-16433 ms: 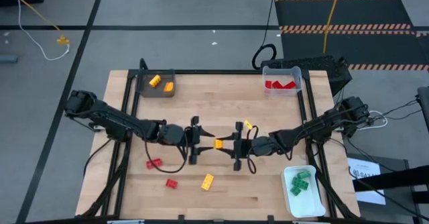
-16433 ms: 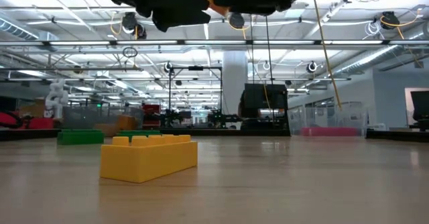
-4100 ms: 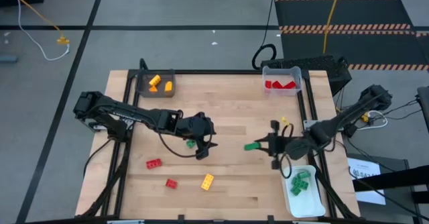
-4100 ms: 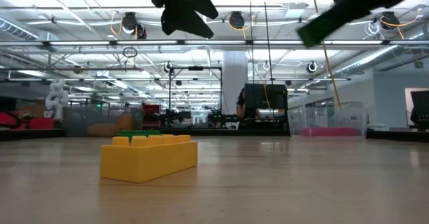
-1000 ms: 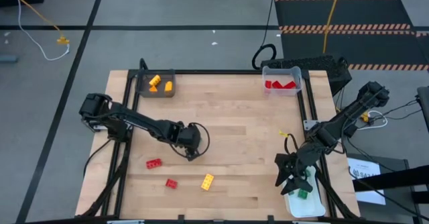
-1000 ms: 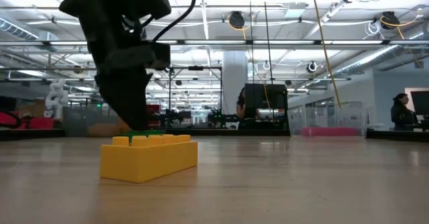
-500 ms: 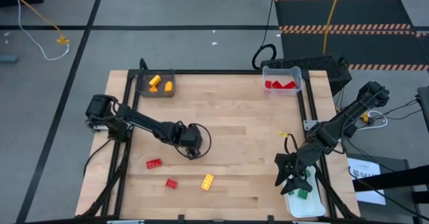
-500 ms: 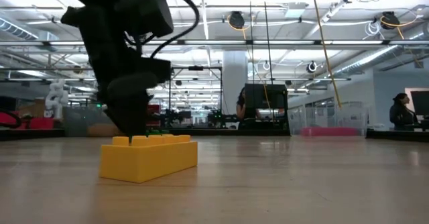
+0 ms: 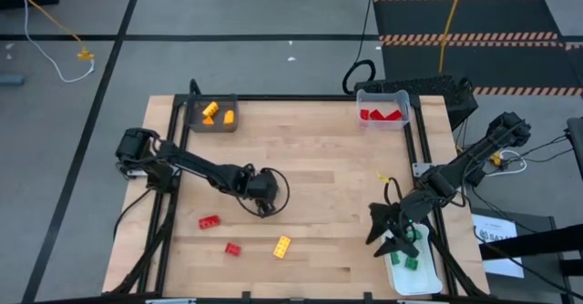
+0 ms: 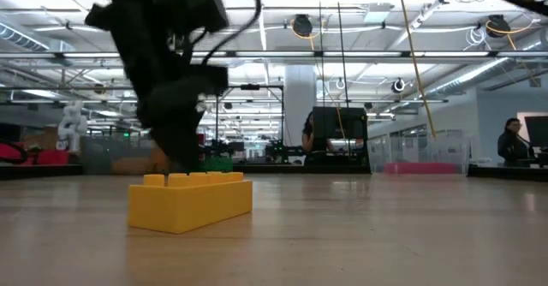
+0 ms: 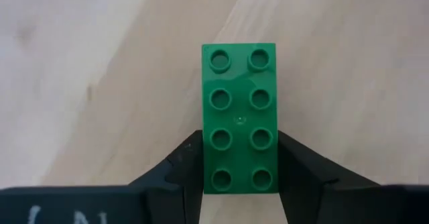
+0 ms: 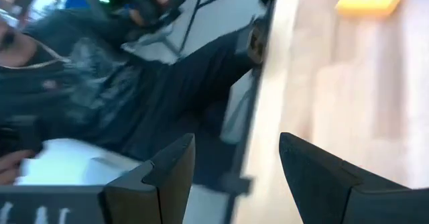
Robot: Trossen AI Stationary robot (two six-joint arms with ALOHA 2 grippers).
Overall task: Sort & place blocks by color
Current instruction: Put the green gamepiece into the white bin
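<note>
A green block (image 11: 239, 103) lies studs up on the wood left of the table's middle, with my left gripper (image 9: 262, 206) shut on it. Two red blocks (image 9: 209, 221), (image 9: 233, 248) and a yellow block (image 9: 282, 246) lie loose nearer the front edge. The yellow one fills the foreground of the low view (image 10: 190, 200). My right gripper (image 9: 384, 231) hangs open with nothing in it, at the far left corner of the white tray (image 9: 430, 284), which holds green blocks (image 9: 407, 260). My left gripper pinches the green block's two long sides (image 11: 205, 163) between its two fingers (image 11: 186, 165), at the end nearer the wrist. The fingers come steeply from above and lie across the block. The block is level, studs up; whether it is clear of the wood I cannot tell.
A dark grey tray (image 9: 193, 122) with yellow and orange blocks stands at the far left corner. A clear tray (image 9: 383, 96) with red blocks stands at the far right. Bare wood lies between them and around the table's middle. People show in the room beyond.
My right gripper has moved from near the table's middle to the white tray, and has opened wider. In the low view my left gripper has come down from the top edge, and the green block now shows beside its fingers.
</note>
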